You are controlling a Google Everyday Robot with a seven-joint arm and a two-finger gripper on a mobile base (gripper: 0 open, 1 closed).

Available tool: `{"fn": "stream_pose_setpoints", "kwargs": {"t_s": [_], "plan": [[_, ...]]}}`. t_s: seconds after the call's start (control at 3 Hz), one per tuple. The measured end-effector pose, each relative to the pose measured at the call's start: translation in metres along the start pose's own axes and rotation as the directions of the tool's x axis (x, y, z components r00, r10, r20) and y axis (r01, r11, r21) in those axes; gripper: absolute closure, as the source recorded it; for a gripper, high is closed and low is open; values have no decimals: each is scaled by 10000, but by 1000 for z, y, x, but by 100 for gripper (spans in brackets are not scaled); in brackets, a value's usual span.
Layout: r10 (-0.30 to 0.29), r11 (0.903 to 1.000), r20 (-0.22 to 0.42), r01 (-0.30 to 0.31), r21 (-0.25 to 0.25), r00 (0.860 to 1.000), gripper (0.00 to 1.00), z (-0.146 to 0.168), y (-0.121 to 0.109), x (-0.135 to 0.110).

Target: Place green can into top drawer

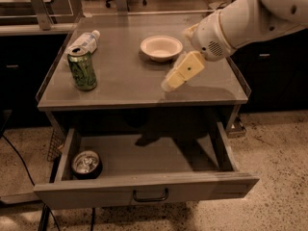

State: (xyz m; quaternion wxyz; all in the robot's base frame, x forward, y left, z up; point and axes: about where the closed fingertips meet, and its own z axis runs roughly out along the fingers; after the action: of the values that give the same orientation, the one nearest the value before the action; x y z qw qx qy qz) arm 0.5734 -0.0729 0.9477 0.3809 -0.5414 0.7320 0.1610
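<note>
The green can (pixel 83 70) stands upright on the left part of the grey table top (pixel 125 83), silver top up. The top drawer (pixel 144 189) is pulled open below the table, with its dark bar handle (pixel 150 196) at the centre of the front panel. My gripper (pixel 179 74) hangs over the right half of the table top, pointing down and left, well to the right of the can and holding nothing. The white arm (pixel 240 18) reaches in from the upper right.
A clear plastic bottle (pixel 87 39) lies behind the green can. A white bowl (pixel 161 47) sits at the back centre, just beyond my gripper. A dark silver-topped can (pixel 86 163) stands in the drawer's left front corner. Office chairs stand far behind.
</note>
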Motion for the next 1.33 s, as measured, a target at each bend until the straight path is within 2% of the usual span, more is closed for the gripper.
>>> {"fn": "stream_pose_setpoints", "kwargs": {"t_s": [0.33,0.67,1.0,1.33], "plan": [[415,9987,1455,-368,-351,9885,0,35,-4,-15],[614,9977,2352,-530,-416,9700,0,52,-10,-30],[642,9976,3345,-518,-459,9402,0,74,-17,-56],[612,9976,3755,-446,-529,9248,0,89,-20,-69]]}}
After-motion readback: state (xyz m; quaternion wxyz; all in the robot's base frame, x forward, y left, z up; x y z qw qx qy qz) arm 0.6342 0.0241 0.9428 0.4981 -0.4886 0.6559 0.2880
